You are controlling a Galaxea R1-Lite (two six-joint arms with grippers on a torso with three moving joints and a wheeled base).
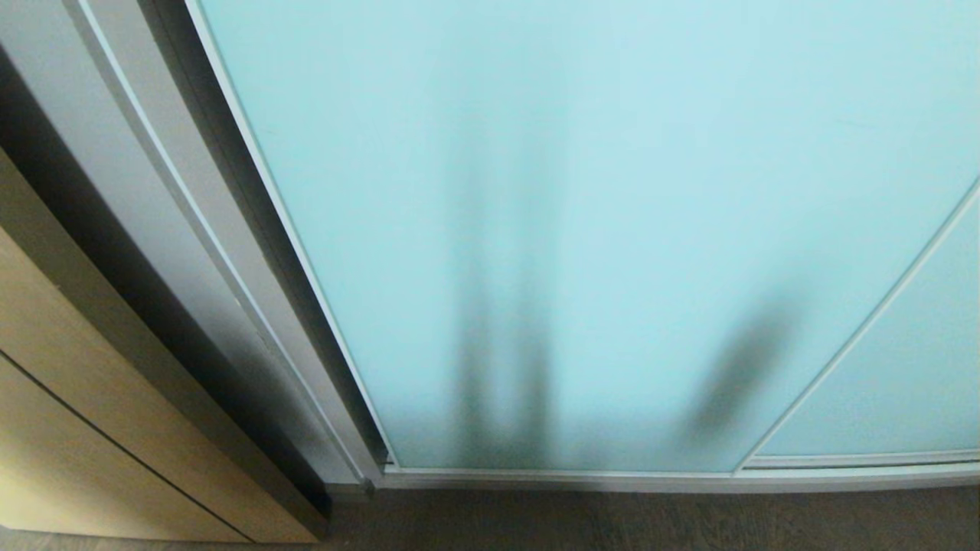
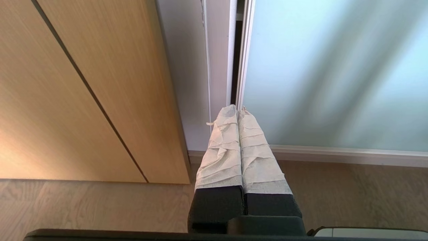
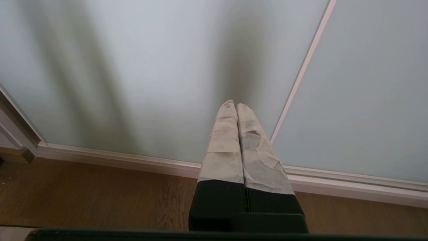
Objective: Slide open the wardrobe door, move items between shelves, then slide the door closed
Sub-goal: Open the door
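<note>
Task barely starting. Door (image 1: pixel 612 229) standing slightly ajar from frame (image 1: pixel 253 306), filling head view; shelves, cushion hiding behind it, unseen. Left gripper (image 2: pixel 238 110) hanging near door's left edge, jaws pressed together, holding nothing. Right gripper (image 3: pixel 233 104) facing glass, likewise closed, empty. Opening, moving, closing all remaining.
</note>
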